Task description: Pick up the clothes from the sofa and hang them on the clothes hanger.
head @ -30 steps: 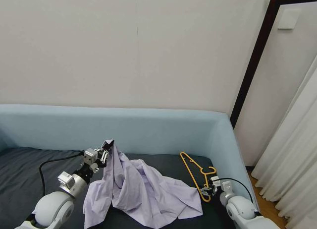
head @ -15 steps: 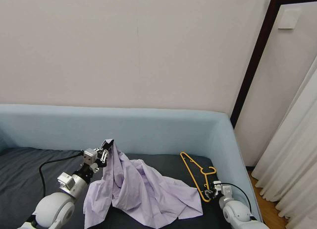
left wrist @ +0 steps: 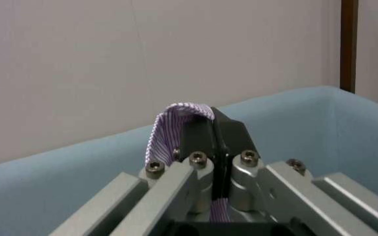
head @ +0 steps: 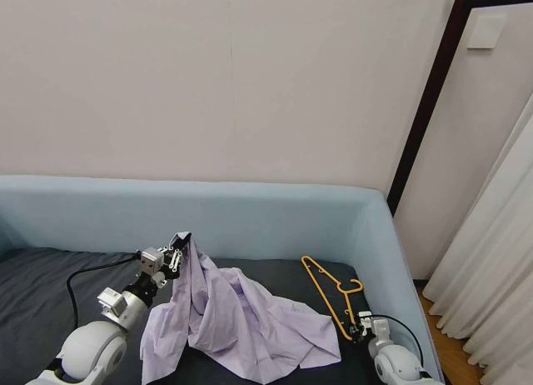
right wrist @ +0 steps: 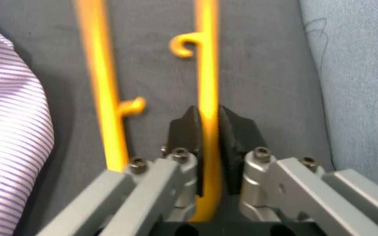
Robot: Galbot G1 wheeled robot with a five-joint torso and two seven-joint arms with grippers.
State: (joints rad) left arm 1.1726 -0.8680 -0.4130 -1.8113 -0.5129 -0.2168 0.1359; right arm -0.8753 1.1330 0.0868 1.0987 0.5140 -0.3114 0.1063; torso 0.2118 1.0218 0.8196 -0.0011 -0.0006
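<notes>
Over on the sofa [head: 250, 214], the left gripper [head: 176, 253] is pinched shut on a fold of the purple shirt [head: 241, 322], tenting it off the seat. I'd guess that's to free an opening. Meanwhile the right gripper [head: 360, 325] looks clamped round the yellow hanger [head: 329, 287] bar, which sits just beside the shirt.

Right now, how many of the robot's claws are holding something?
2. The left claw pinches the purple striped shirt, one end raised above the sofa; the right claw grips the yellow hanger lying beside it.
</notes>
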